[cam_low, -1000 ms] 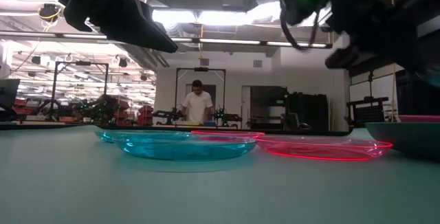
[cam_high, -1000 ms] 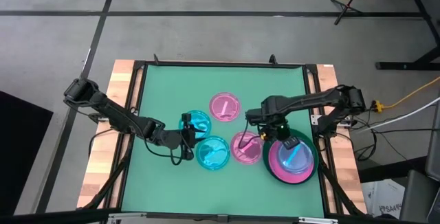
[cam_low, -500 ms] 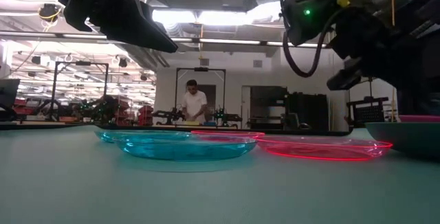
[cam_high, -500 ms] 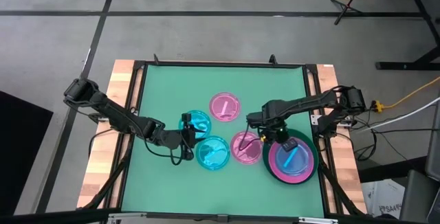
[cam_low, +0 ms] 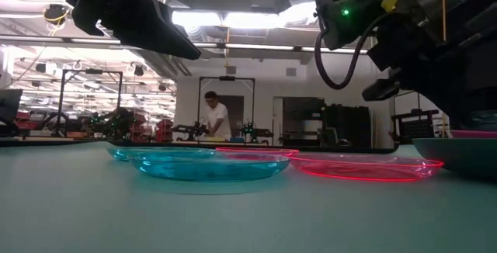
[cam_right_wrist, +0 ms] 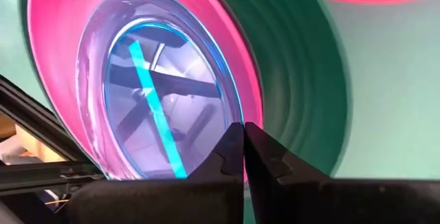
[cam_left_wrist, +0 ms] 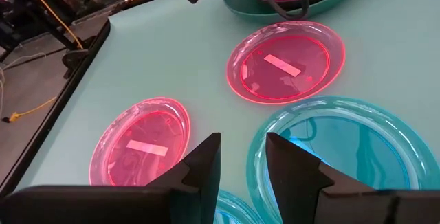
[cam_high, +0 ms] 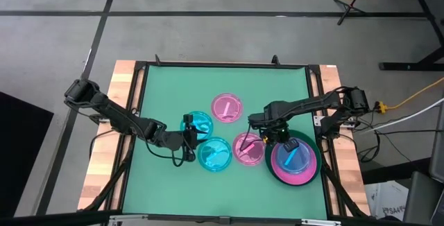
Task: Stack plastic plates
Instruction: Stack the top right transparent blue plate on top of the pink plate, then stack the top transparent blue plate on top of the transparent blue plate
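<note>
Right gripper [cam_right_wrist: 243,157] pressed together over stack of green plate [cam_high: 269,162], pink plate [cam_high: 300,177] and cyan plate [cam_high: 290,152]; left gripper [cam_left_wrist: 242,161] slightly spread between loose cyan plates [cam_high: 214,154].

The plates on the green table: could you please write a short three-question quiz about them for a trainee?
1. True or false: a translucent cyan plate tops the stack in the dark green plate.
2. How many small plates lie singly on the table, outside that stack?
3. The right end effector above the stack is: A) wide open, B) shut, C) holding a pink plate.

Key: 1 true; 2 four; 3 B.
</note>
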Robot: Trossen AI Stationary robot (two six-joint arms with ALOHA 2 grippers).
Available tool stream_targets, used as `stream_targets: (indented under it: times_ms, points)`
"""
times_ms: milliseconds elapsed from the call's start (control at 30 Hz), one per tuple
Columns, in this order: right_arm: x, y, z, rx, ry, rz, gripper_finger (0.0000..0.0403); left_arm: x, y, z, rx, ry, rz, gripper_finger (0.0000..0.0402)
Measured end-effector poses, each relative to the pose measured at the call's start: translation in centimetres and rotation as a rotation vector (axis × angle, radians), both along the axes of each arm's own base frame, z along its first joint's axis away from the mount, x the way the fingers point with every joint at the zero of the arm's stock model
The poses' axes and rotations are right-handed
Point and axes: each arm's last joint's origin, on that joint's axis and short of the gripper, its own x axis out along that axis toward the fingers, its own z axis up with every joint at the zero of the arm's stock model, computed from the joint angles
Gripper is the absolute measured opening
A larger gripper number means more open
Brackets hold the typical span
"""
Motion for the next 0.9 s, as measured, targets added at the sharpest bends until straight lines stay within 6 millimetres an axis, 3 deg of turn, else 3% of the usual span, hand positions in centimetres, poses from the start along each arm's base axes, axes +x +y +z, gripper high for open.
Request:
stream_targets:
  times_ms: [267,633,900]
  points:
    - [-0.01,0.03,0.01,0.009,0.004,-0.012,0.0005,0.0,0.0,0.0,0.0,0.0,0.0,0.011]
    - [0.0,0.01,0.01,0.009,0.005,-0.015,0.0079,0.0,0.0,0.0,0.0,0.0,0.0,0.011]
    - [0.02,-0.01,0.0,0.001,0.003,-0.014,0.0092,0.0,0.0,0.0,0.0,0.0,0.0,0.011]
